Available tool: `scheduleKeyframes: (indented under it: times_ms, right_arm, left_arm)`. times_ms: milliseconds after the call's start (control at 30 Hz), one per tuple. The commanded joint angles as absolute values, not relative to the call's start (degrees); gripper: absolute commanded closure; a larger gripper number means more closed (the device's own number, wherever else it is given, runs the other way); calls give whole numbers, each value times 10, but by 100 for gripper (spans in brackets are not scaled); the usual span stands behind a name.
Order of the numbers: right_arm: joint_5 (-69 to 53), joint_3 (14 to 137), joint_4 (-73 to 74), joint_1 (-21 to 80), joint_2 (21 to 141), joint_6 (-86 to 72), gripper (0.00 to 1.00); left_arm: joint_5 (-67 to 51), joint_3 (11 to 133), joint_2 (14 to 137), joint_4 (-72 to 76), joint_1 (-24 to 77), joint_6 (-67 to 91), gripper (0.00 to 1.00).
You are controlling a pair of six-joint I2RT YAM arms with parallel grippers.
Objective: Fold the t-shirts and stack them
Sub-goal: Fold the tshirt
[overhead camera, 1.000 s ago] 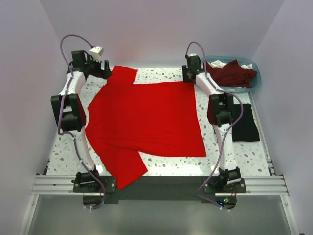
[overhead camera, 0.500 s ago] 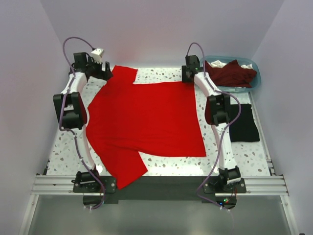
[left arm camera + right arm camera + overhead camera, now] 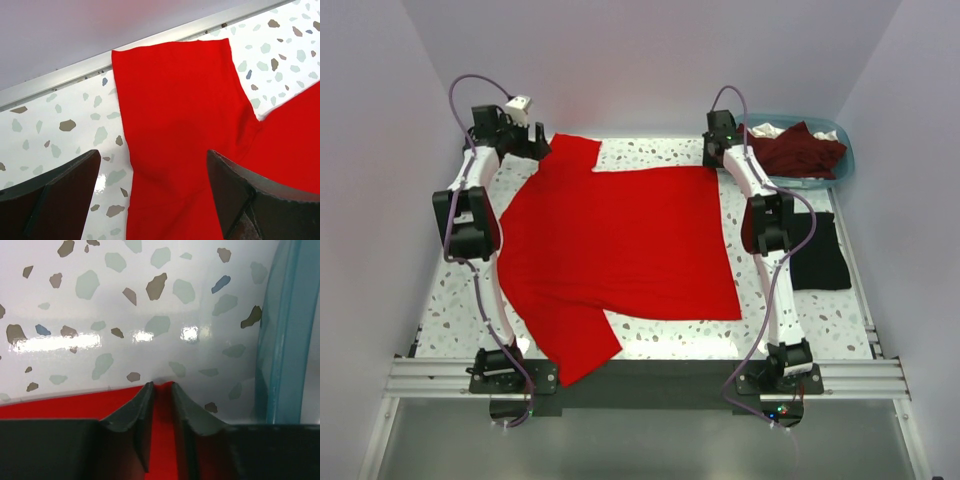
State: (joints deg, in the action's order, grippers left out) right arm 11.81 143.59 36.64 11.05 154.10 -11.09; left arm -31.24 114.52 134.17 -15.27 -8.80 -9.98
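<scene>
A bright red t-shirt (image 3: 620,240) lies spread flat over the middle of the table. My left gripper (image 3: 542,148) hovers over its far left sleeve (image 3: 180,100); in the left wrist view the left gripper (image 3: 155,195) is open, one finger on each side of the sleeve, touching nothing. My right gripper (image 3: 713,160) is at the shirt's far right corner. In the right wrist view the right gripper (image 3: 162,386) has its jaws pinched together with a ridge of the red cloth (image 3: 163,440) between them. A folded black t-shirt (image 3: 818,255) lies at the right edge. A dark maroon t-shirt (image 3: 800,150) sits in the basket.
The light blue plastic basket (image 3: 845,165) stands at the far right corner, and its wall (image 3: 282,340) rises just right of my right gripper. A metal rail (image 3: 150,42) runs along the table's far edge, behind the sleeve. Purple walls close in on three sides.
My right gripper has shifted slightly right to the shirt's far corner and closed on the cloth. My left gripper has stayed over the sleeve, open.
</scene>
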Motion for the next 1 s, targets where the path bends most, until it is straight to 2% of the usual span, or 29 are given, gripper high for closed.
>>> scheduleKeyframes:
  times_ms: [0,33,67,100,300,600,900,967]
  right_arm:
    - [120,1461,384,102,1551,-119,80]
    - [118,1460,381,102,1550,-118,86]
    - [114,1456,377,103,1545,-114,98]
    - [106,1442,372,102,1542,-112,100]
    - [75,1362,316,103,1497,-94,100]
    - [54,1319,291,105,1470,-62,100]
    - [41,1312,284,104,1455,-30,100]
    - [38,1310,282,104,1452,-24,100]
  left_arm:
    - [-308,1178,1351,-122,-84,-90,8]
    - [-308,1182,1355,-121,-84,-90,8]
    - [-307,1184,1359,-118,-84,-89,7]
    - [-305,1187,1362,-117,-84,-84,7]
    - [-294,1247,1415,-107,-84,-76,7]
    - [-272,1281,1476,-83,-68,-77,8]
    - [-247,1313,1528,-99,-44,-117,12]
    - [-241,1314,1535,-98,-38,-126,16]
